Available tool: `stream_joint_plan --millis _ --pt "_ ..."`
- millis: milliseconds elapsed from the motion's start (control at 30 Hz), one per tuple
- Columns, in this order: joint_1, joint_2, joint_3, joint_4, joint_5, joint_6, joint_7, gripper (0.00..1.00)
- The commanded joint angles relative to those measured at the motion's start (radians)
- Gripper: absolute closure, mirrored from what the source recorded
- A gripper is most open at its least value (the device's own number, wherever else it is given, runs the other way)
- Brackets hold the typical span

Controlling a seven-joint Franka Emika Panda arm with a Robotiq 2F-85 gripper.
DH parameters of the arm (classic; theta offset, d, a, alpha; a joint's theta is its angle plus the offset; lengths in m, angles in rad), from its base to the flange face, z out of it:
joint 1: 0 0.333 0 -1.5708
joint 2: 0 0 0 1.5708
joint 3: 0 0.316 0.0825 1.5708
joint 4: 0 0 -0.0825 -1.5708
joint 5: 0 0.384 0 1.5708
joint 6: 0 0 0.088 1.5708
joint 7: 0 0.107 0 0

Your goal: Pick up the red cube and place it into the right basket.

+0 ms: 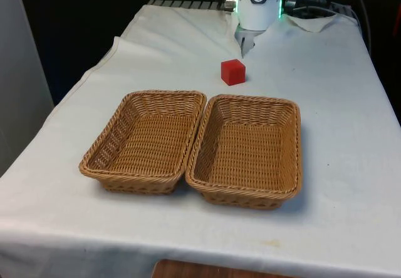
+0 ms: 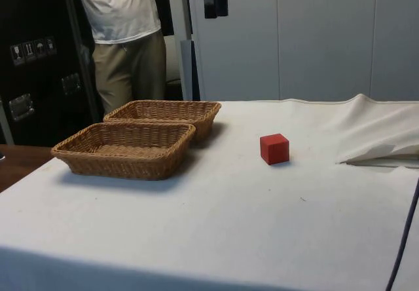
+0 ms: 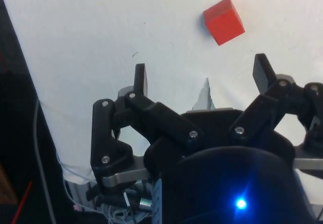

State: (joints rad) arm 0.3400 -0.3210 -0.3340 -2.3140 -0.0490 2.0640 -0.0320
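Red cube point(image 1: 233, 72) sits flat on the cloth, no long axis, one corner turned toward the baskets, just behind the right basket point(image 1: 247, 151) and apart from it. My gripper point(image 3: 200, 74) hangs high above the table, pointing down, fingers spread wide with nothing between them. Side view adds a person point(image 2: 124, 35) standing behind the baskets.
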Motion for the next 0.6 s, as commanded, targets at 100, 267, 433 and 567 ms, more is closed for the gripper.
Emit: stream_joint_plan --millis 100,267,433,567 --pt "-0.005 -0.025 -0.001 -0.032 -0.009 0.021 -0.010 0.00" --pt "-0.010 -0.054 -0.002 -0.083 -0.012 0.045 -0.026 0.00" --pt "-0.015 -0.081 -0.002 -0.123 -0.015 0.061 -0.036 0.00" --pt "-0.018 -0.090 -0.009 -0.158 -0.020 0.082 -0.056 0.00"
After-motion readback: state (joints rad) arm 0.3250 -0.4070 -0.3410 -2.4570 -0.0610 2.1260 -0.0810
